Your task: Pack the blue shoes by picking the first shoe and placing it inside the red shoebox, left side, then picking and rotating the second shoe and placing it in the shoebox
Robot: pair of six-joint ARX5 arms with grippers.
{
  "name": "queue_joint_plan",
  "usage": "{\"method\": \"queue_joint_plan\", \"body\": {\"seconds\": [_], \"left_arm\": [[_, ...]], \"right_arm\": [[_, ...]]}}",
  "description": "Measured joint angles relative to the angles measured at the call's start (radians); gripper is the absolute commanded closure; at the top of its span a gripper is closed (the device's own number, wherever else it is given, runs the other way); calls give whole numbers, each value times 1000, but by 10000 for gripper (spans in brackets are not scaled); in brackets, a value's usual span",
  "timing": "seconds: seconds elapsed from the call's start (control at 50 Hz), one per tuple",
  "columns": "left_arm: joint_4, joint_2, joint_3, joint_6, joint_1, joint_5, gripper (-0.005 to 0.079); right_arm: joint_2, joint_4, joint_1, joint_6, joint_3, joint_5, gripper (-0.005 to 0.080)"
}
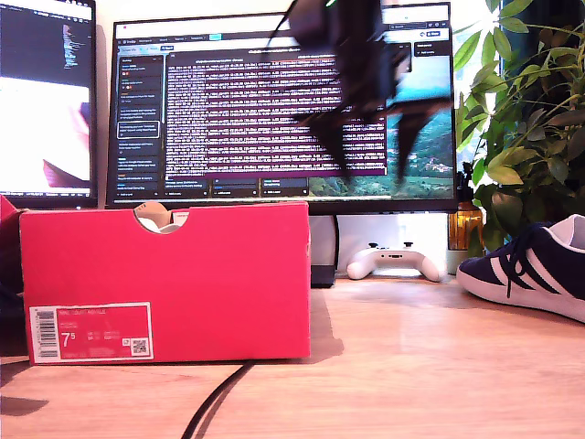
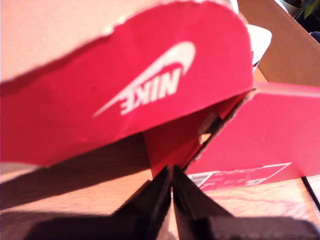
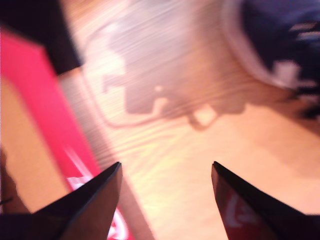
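Now second gripper (image 3: 165,172) spread, high above worktop (image 3: 175,150), between box (image 1: 164,274) and shoe (image 1: 539,265). First gripper (image 2: 171,175) pressed together, empty, beside box flap (image 2: 125,90). Risk: blurred fast descent misjudges shoe; flap blocks box opening.

Wooden desk (image 1: 420,357), red shoebox (image 1: 164,279), blue shoe (image 1: 535,265), white game controller (image 1: 395,262), black cable (image 1: 215,402), perhaps monitor stands.

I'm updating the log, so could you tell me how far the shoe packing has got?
Done: something pale, perhaps one shoe, shows through the pinkish-red cardboard shoebox notch. In hand: nothing; my second pincer is open and empty. Left: the navy suede striped sneaker still on the desk.
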Motion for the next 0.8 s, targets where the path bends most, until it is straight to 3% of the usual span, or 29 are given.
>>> {"method": "queue_joint_plan", "body": {"seconds": [0.38, 0.8], "left_arm": [[0, 0, 0, 0, 0, 0, 764], [0, 0, 0, 0, 0, 0, 764]], "right_arm": [[-203, 0, -31, 132, -298, 48, 229], [-394, 1, -132, 253, -520, 88, 229]]}}
